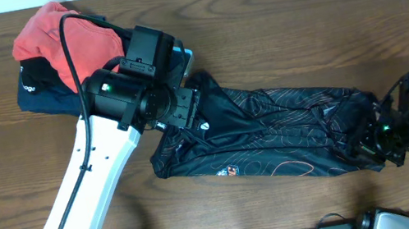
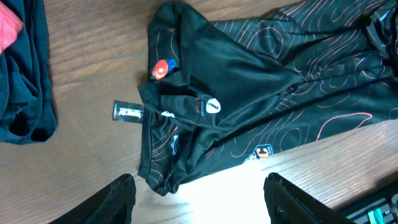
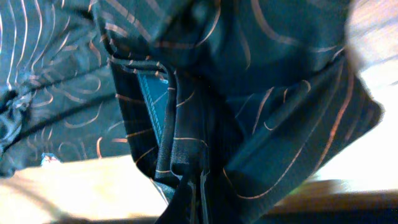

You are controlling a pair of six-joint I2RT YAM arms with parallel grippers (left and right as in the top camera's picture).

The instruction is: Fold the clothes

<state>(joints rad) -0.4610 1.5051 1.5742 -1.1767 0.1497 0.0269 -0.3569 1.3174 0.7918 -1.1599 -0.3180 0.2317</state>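
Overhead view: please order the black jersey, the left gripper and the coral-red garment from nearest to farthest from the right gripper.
1. black jersey, at the right gripper itself.
2. left gripper, over the jersey's other end.
3. coral-red garment, far upper left.

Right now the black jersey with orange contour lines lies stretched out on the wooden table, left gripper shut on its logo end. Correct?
No. The left gripper is open, hovering over the logo end of the black jersey with orange contour lines and holding nothing; the left wrist view shows its fingers apart. The jersey does lie stretched out on the wooden table.
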